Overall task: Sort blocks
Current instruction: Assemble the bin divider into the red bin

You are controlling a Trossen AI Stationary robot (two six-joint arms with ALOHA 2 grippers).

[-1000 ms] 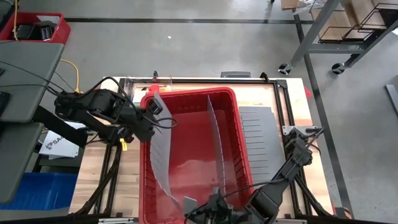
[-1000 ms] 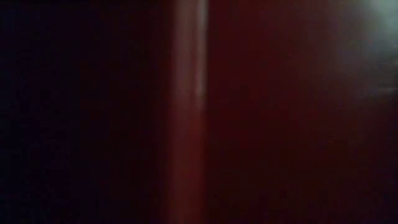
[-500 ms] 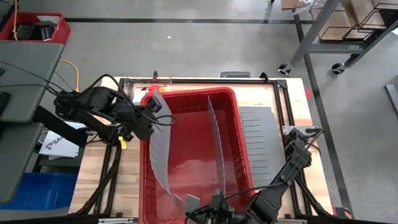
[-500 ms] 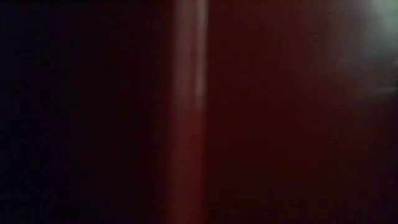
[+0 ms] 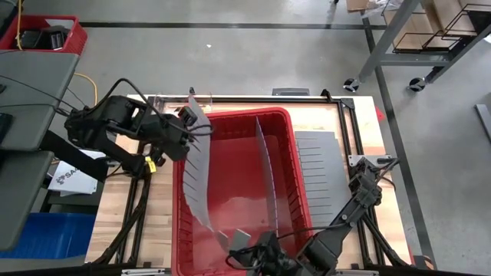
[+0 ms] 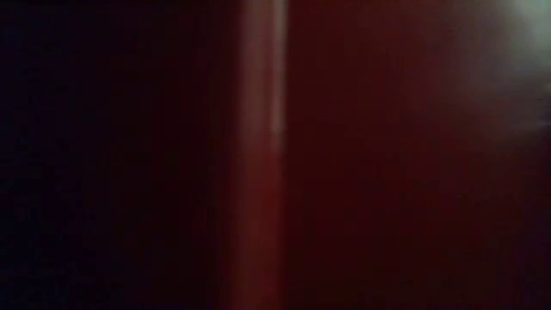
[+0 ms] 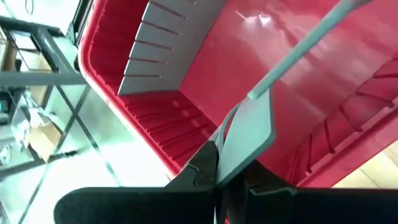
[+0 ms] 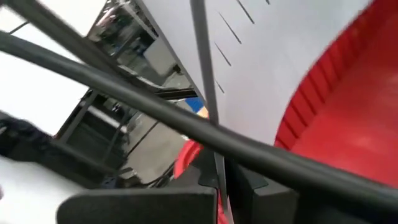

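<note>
A large red bin (image 5: 238, 192) sits in the middle of the desk (image 5: 161, 222), and no blocks can be seen anywhere in it or around it.

The left gripper (image 5: 186, 126) is at the bin's far left corner, closed on the far end of a flat grey slotted divider sheet (image 5: 198, 172). This sheet runs from that corner down the left side of the bin toward the near wall, bowed along its length. In the left wrist view the left gripper (image 7: 217, 177) pinches the sheet's rounded corner tab (image 7: 249, 134) between its dark fingers (image 7: 199, 171), with the red bin wall (image 7: 143, 130) behind it.

The right gripper (image 5: 244, 249) is at the near edge of the bin, closed on the near end of the same sheet. The right wrist view shows that gripper (image 8: 219, 186) clamped on the thin edge of the grey sheet (image 8: 261, 74), with a black cable (image 8: 155, 106) crossing in front and the ribbed red bin wall (image 8: 329, 106) beside it.

A second divider sheet (image 5: 266, 172) stands upright on edge in the middle of the bin, running far to near. A third divider sheet (image 5: 317, 172) lies flat on the desk just right of the bin.

The low view is filled by a dark red surface, and nothing else can be made out there.
</note>
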